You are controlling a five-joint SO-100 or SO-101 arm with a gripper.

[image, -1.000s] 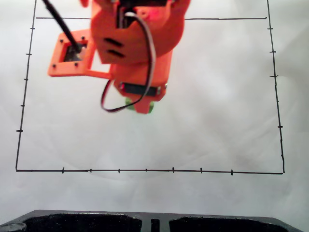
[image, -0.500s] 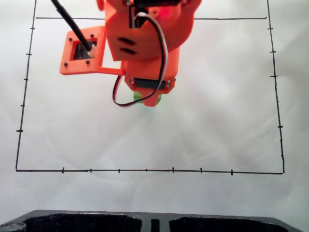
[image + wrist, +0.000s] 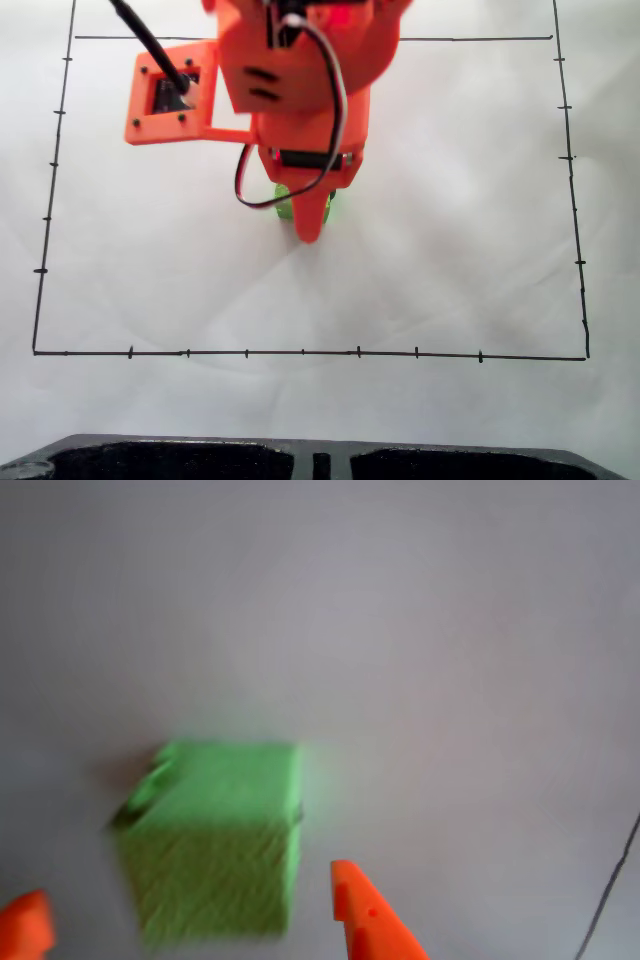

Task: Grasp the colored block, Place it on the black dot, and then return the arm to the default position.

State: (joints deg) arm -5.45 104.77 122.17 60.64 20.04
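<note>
Where the wrist view looks down on the pale worktop (image 3: 450,630), the block (image 3: 215,840) sits low and left of the middle: a bright green cube with a smooth lighter top face and a darker front face crossed by fine ridges, its edges blurred. A dark smudge shows at its upper left corner, too blurred to make out. An orange tip pokes up at the bottom left corner and another just right of the cube, so the fingers (image 3: 190,920) stand wide apart with the block between them; I cannot tell whether either one touches it.

In the fixed view, a black ruled border (image 3: 52,190) with tick marks frames the white worktop. The orange arm (image 3: 300,80) hangs over the upper middle, a black cable running to a square bracket on its left and a black, white and red wire looping below. Slivers of green (image 3: 283,198) peek out on either side of the pointed finger (image 3: 310,215), well inside the border. A black tray edge (image 3: 320,455) lines the bottom.
</note>
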